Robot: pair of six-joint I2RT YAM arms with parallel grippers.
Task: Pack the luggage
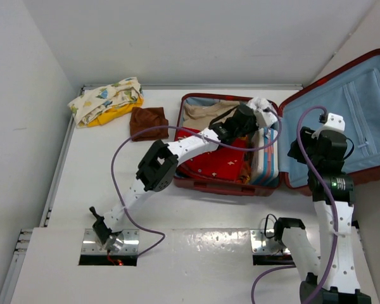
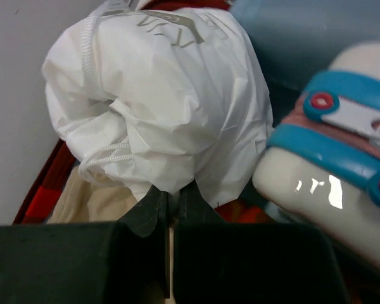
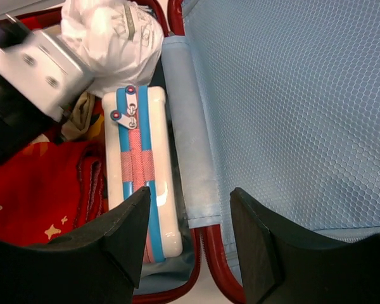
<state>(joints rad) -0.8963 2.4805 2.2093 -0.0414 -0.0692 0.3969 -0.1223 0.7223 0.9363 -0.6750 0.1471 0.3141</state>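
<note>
While the left tool (image 2: 171, 201) is clenched at a white bag (image 2: 171, 95), the luggage (image 1: 215, 183) lies open at the worktop's (image 1: 202, 215) far right corner.
The lid (image 1: 361, 107), lined in light blue, leans toward the right edge. The left tool's tips are pressed together against the bag's lower fold; I cannot tell whether a fold is pinched. The bag sits in the luggage's far right corner, just beside a white pouch with a blue zip band (image 3: 142, 190). A red cloth with small white marks (image 1: 218, 161) and a beige garment (image 1: 202, 114) also lie inside. The right tool (image 3: 190, 209) hangs released, empty, above the hinge between shell and lid. Near the far left corner lie a patterned yellow cloth (image 1: 107, 101) and a brown cloth (image 1: 147, 120).
</note>
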